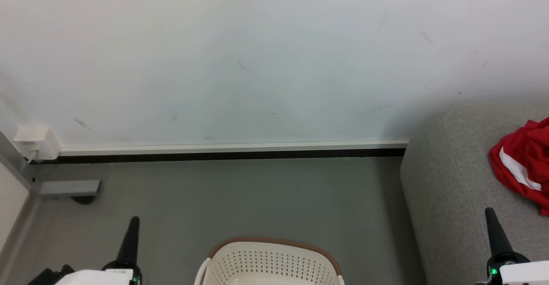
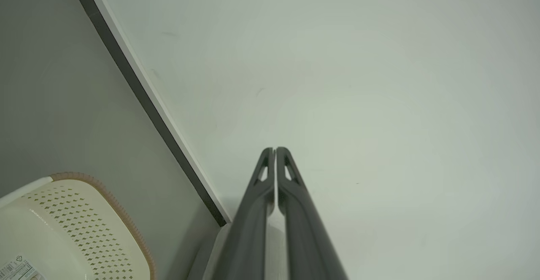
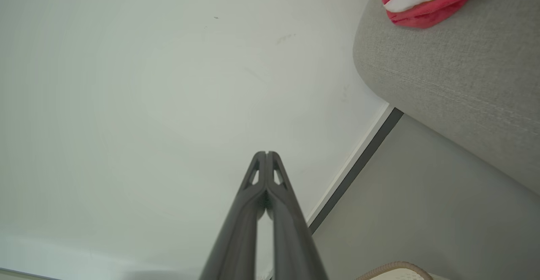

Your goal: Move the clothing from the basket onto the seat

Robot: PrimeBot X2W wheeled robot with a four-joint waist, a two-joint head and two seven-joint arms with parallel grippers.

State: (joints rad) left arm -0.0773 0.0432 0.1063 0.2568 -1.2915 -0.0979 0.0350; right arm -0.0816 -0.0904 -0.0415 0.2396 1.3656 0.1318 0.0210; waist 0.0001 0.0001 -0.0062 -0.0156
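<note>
A grey floor [image 1: 240, 199] takes up the lower half of the head view. A cream basket [image 1: 270, 261] with a brown rim and perforated sides stands on it at the bottom centre, cut off by the frame edge. Near the left edge a flat grey metal foot [image 1: 68, 187] rests on the floor. At the right a light-grey sofa [image 1: 446, 182] stands on the floor, apart from the basket. A crumpled red jersey [image 1: 525, 160] with a white band lies on the sofa's seat at the right edge.
</note>
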